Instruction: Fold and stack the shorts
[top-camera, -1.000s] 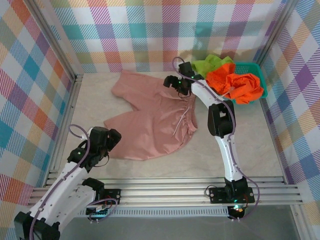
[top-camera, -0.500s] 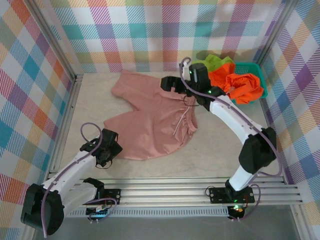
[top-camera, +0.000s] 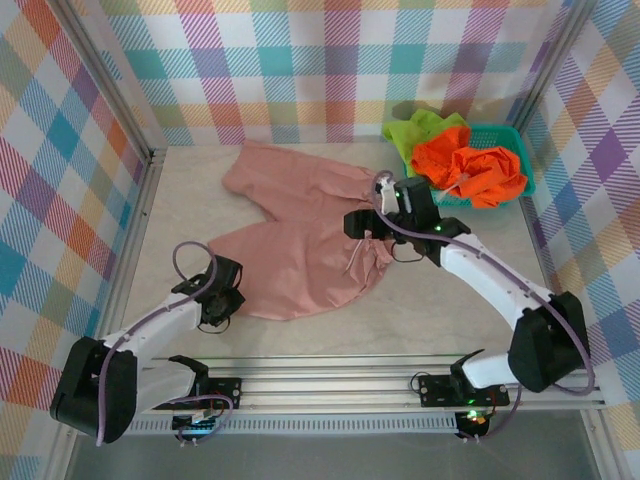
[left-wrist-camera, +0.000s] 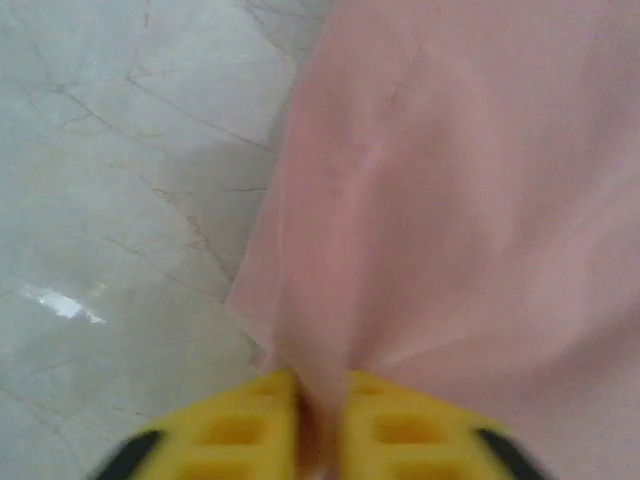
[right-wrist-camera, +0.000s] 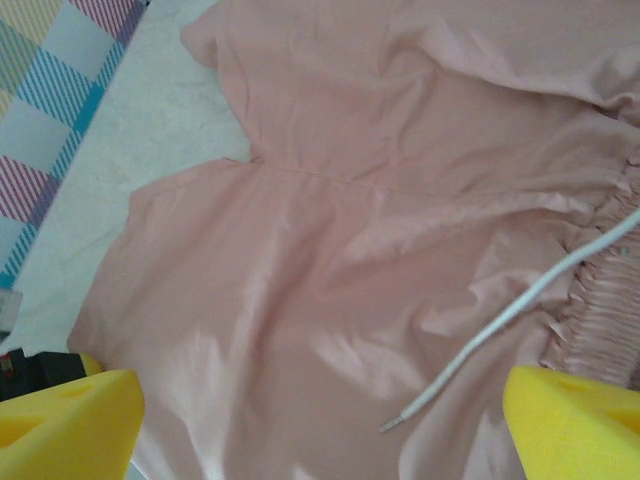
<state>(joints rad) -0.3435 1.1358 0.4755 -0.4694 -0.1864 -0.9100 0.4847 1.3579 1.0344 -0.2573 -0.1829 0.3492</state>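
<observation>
Marbled tabletop (top-camera: 470, 320), left gripper (left-wrist-camera: 318, 425) pinching pink shorts (left-wrist-camera: 470, 200)

White arms (top-camera: 490, 285), black joints (top-camera: 545, 345), lilac cables (top-camera: 190, 245)

Bare table (top-camera: 420, 315) open near right and along left wall (top-camera: 80, 200). Pink shorts (top-camera: 300, 250) lie flat across centre. Basket (top-camera: 498, 131), piled high, blocks far-right corner.

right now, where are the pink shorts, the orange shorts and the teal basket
pink shorts (top-camera: 290, 268), top external view, middle of the near leg
orange shorts (top-camera: 468, 165), top external view, middle of the bunched heap
teal basket (top-camera: 498, 132), top external view, far wall just under the rim
</observation>
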